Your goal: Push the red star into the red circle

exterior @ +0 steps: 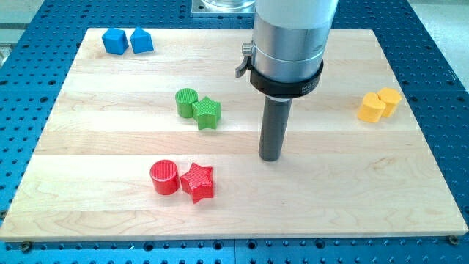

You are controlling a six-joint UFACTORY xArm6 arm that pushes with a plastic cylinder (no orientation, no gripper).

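Camera view: my tip [270,158] rests on the table [110,220], near the middle, a bit toward the view's right. No gripper on this rig, just the dark rod under a silver cylinder w/ a black collar, so nothing open or shut to report. Red star [198,181] lies below and to the view's left of my tip, near but clearly apart from it. Star is roughly as wide as tall, no real long axis; one point aims toward the view's top, two lower points toward the view's bottom, flat face up, ridged sides, bright red. Its left point touches, or sits just beside, the red circle [164,177], a short ridged cylinder further to the left of my tip. Above-left of my tip: green circle [187,102] and green star [207,113], touching as a pair. Far up-left of my tip, near the table corner: two blue blocks [127,40] side by side, shapes hard to tell. To the right of my tip and higher up: two yellow blocks [379,104], touching.
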